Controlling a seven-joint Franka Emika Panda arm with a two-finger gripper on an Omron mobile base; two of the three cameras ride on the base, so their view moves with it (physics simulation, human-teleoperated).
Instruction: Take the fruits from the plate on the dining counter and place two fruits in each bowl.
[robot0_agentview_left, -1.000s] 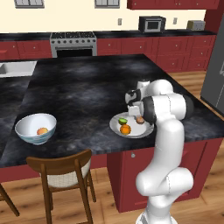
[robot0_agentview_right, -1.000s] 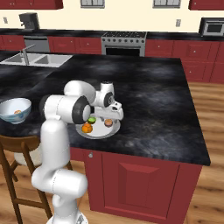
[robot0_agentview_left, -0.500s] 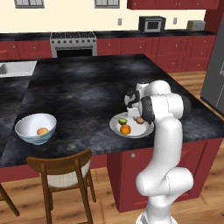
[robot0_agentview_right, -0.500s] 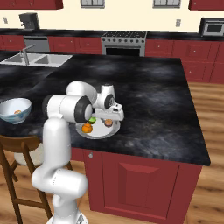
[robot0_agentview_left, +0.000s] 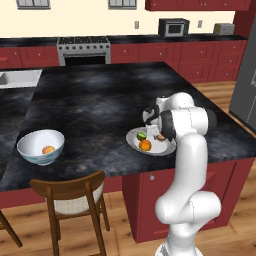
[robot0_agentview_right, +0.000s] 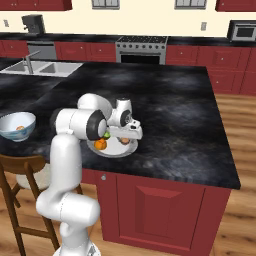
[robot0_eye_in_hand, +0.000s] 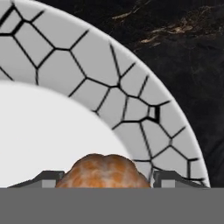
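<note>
On the black dining counter (robot0_agentview_left: 90, 100) lies the grey-white plate (robot0_agentview_left: 160, 149) (robot0_agentview_right: 115, 151) (robot0_eye_in_hand: 109, 65). It carries a green lime (robot0_agentview_left: 142, 135) (robot0_agentview_right: 106, 134), a bright orange (robot0_agentview_left: 145, 145) (robot0_agentview_right: 101, 144) and a tan-brown fruit (robot0_eye_in_hand: 105, 168) (robot0_agentview_right: 124, 141). My gripper (robot0_eye_in_hand: 107, 177) (robot0_agentview_left: 159, 136) (robot0_agentview_right: 125, 139) reaches down onto the plate, and its fingertips (robot0_eye_in_hand: 52, 177) press both sides of the tan-brown fruit. Far to the left stands a white bowl (robot0_agentview_left: 41, 146) (robot0_agentview_right: 17, 125) with a peach-pink fruit (robot0_agentview_left: 48, 149) (robot0_agentview_right: 20, 128) inside.
A wooden chair (robot0_agentview_left: 75, 195) stands at the counter's near edge between bowl and plate. A sink (robot0_agentview_left: 15, 77) sits at the far left, and a stove (robot0_agentview_left: 82, 47) is on the back wall. The counter's right edge drops to wood floor.
The jaws have closed in from wide open onto the tan-brown fruit. The arm has barely moved over the plate.
</note>
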